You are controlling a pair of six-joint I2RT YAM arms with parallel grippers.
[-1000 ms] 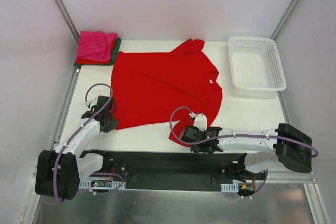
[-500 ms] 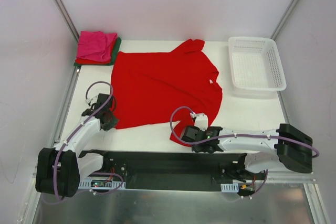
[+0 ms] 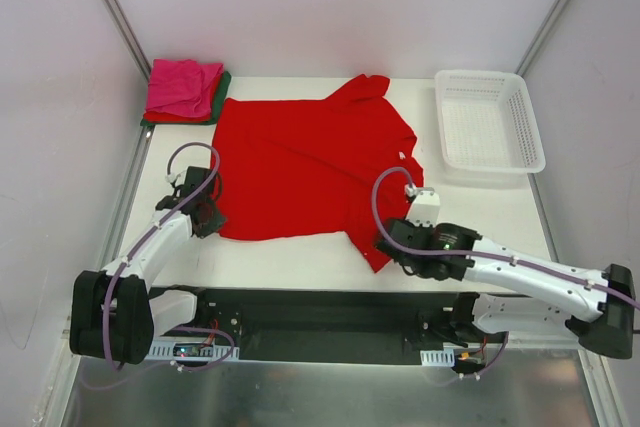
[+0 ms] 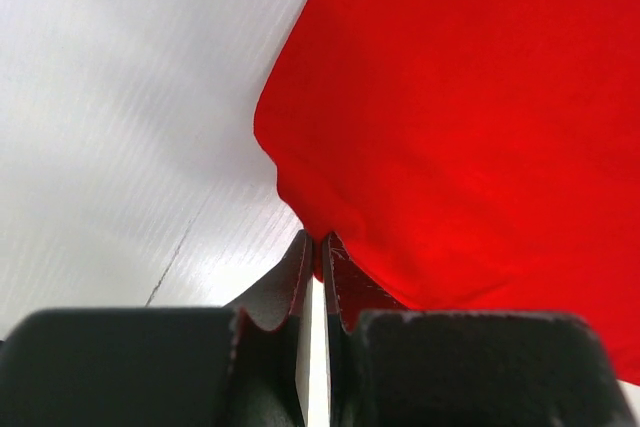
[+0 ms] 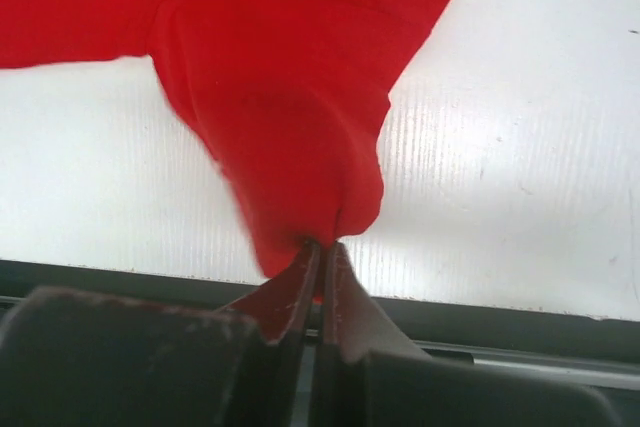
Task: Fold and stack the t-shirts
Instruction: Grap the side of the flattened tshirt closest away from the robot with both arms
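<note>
Red t-shirt (image 3: 310, 162) spread flat at centre of table (image 3: 480, 217). Left gripper (image 3: 212, 219), arm extended forward along left edge, clenched on shirt's hem corner at 8 o'clock. Right gripper (image 3: 388, 247), arm low and angled inward, pinches bunched sleeve end at 5 o'clock. Folded t-shirts (image 3: 185, 92) stacked at 10 o'clock.

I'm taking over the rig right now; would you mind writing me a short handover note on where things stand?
Left gripper: shut on the near-left corner of the red t-shirt.
Right gripper: shut on the same shirt's near-right corner, where the cloth is bunched up.
Things: the red t-shirt lies spread out on the table. The folded stack, pink on top, sits at the far-left corner. The white basket is at the far right.
Done: a few shirts are folded and stacked.
Left: fold the red t-shirt and add it to the stack.
</note>
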